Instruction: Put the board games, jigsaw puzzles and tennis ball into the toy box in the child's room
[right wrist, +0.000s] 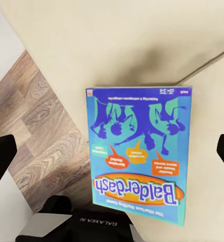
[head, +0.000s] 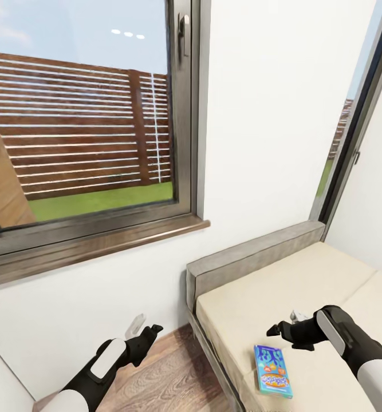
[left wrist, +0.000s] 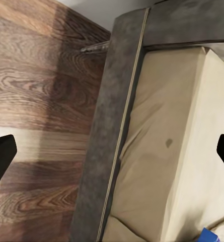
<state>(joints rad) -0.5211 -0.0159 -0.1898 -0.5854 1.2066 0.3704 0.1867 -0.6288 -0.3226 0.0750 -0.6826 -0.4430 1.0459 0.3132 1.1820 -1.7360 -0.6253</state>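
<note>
nearby, a board game [head: 272, 370] lies on the bed [head: 305, 286] (window [head: 82, 114] behind), both grippers spread wide, right gripper [head: 282, 327] above it.

bed [head: 305, 274]: beige mattress, grey frame, on wood floor [head: 168, 372]; 1 blue board game [head: 272, 370] flat near mattress edge

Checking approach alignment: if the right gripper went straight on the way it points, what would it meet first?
Likely the Balderdash board game, lying flat on the bed; the right gripper is open with the box between its fingertips, though the gap is unclear.
</note>
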